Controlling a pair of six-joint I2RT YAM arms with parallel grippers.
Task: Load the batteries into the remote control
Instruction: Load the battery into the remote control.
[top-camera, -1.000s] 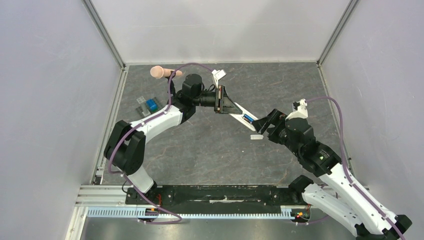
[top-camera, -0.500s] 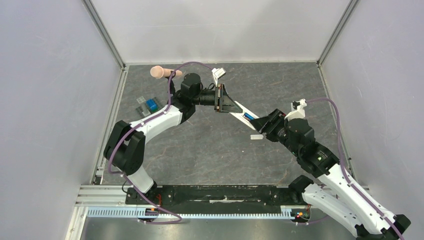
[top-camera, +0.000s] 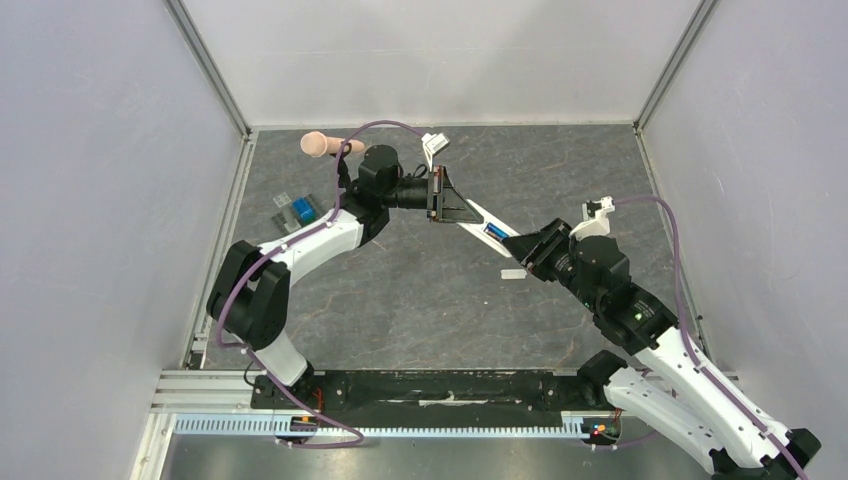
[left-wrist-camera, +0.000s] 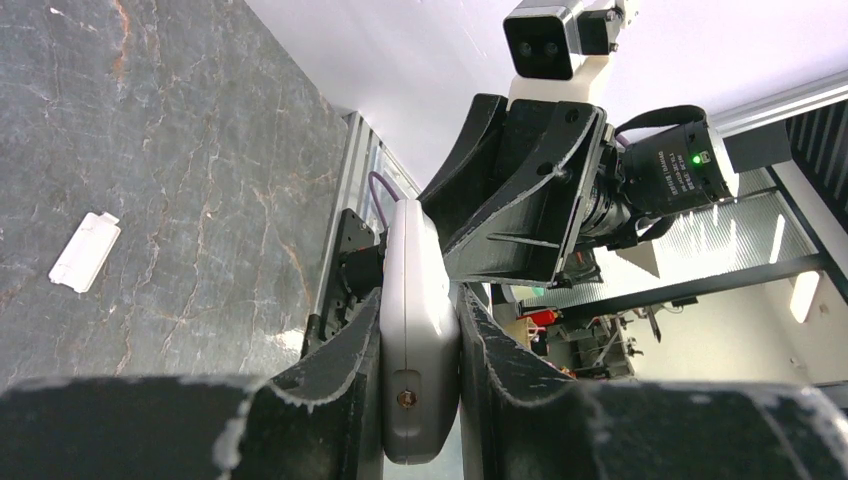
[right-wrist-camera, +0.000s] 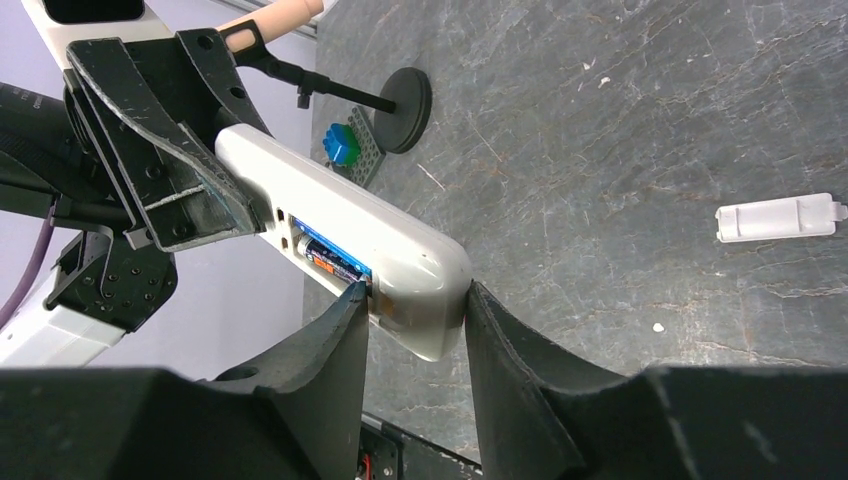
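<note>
The white remote control (top-camera: 478, 215) hangs in the air over the table's middle, stretched between both arms. My left gripper (top-camera: 447, 208) is shut on its far end; the left wrist view shows the remote (left-wrist-camera: 418, 330) clamped edge-on in that gripper (left-wrist-camera: 420, 296). My right gripper (right-wrist-camera: 415, 292) is shut on the remote's (right-wrist-camera: 330, 210) rounded near end, both fingers touching it. The back compartment is open, and a blue battery (right-wrist-camera: 333, 258) with dark and orange markings lies in it, also seen from above (top-camera: 493, 232).
A small white battery cover (top-camera: 512, 273) lies on the grey stone table (top-camera: 420, 300) under the remote. A pink microphone (top-camera: 320, 144) on a black stand sits at the back left. A blue toy brick (top-camera: 302, 209) on a grey plate lies near the left rail.
My right gripper moved up and left to the remote's near end and shut its jaws on it. The left arm kept its grip and shifted slightly.
</note>
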